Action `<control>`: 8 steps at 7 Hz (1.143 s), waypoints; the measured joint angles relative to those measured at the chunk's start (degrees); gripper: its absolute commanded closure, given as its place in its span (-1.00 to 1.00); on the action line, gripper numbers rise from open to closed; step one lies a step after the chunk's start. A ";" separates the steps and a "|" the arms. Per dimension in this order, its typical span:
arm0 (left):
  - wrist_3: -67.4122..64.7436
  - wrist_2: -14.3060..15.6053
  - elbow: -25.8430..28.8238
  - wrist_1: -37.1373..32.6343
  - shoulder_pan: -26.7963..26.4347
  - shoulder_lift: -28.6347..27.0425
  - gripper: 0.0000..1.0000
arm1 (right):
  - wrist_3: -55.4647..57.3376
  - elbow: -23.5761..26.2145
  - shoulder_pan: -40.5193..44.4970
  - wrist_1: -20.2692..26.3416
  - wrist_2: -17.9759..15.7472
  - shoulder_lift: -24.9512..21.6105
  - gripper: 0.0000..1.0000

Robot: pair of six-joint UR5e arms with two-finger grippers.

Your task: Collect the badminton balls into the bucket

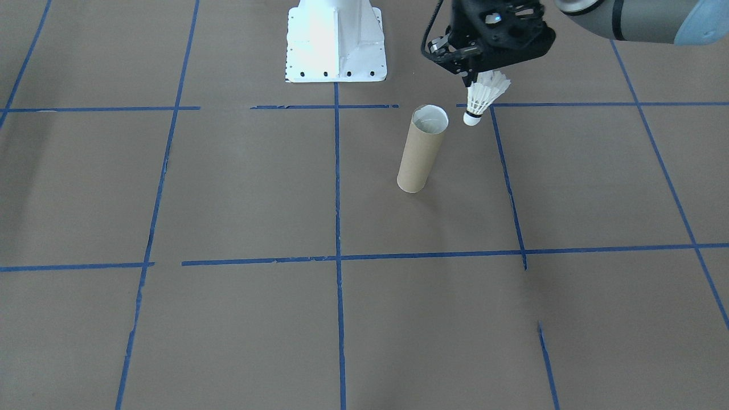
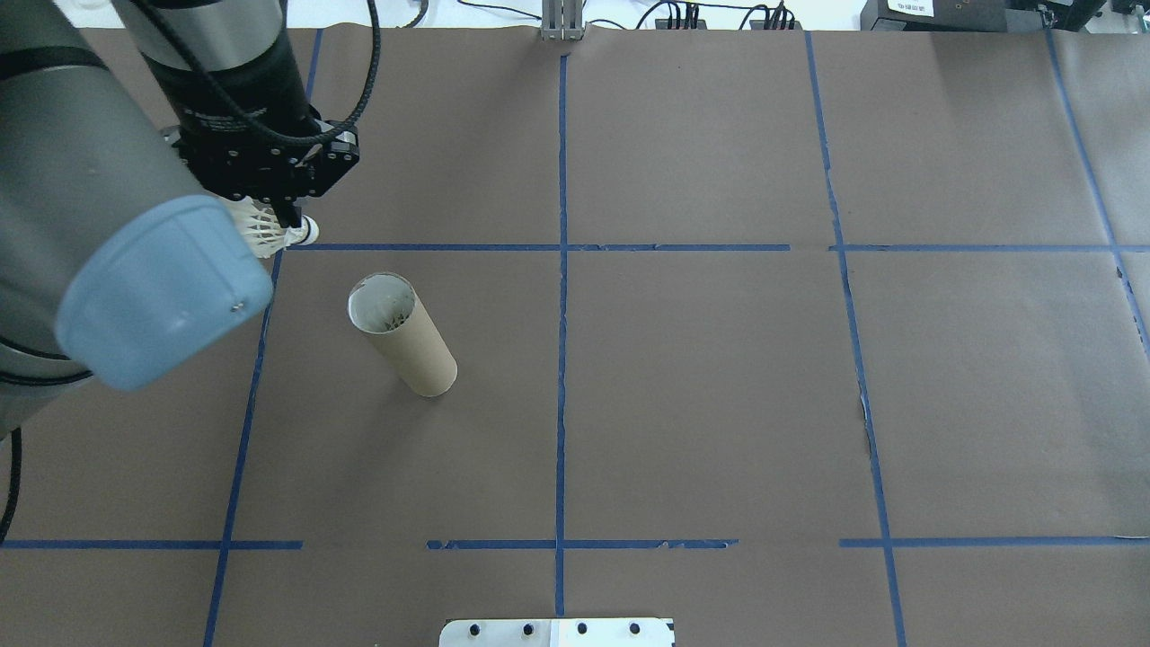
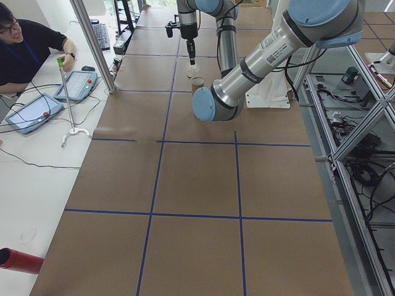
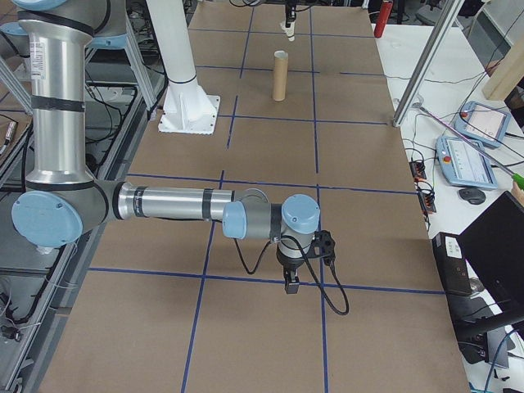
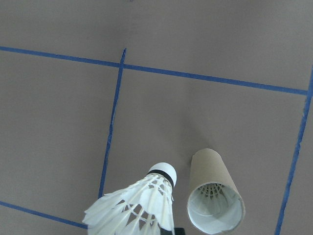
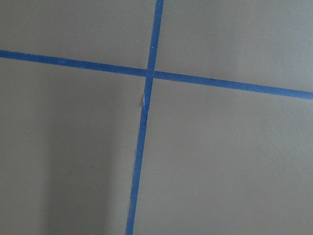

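My left gripper (image 1: pixel 472 77) hangs above the table, shut on the feather skirt of a white badminton ball (image 1: pixel 484 95) whose cork tip points down. The brown cardboard bucket (image 1: pixel 420 151) stands upright just beside and below it, a short gap away. In the left wrist view the badminton ball (image 5: pixel 142 208) sits left of the bucket's open mouth (image 5: pixel 215 196), and white feathers show deep inside the tube. From overhead, the gripper (image 2: pixel 289 217) is up and left of the bucket (image 2: pixel 400 332). My right gripper (image 4: pixel 291 282) hovers low over the table far from both; I cannot tell its state.
The white robot base (image 1: pixel 336 42) stands behind the bucket. Blue tape lines (image 1: pixel 337 228) divide the brown table cover. A person (image 3: pixel 28 46) sits at a side table with tablets (image 3: pixel 31 114). A red cylinder (image 3: pixel 18 260) lies at that table's near end.
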 measured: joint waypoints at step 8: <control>-0.61 -0.18 4.50 -0.18 4.13 -1.45 -1.00 | 0.00 -0.03 0.00 0.00 0.00 0.00 -1.00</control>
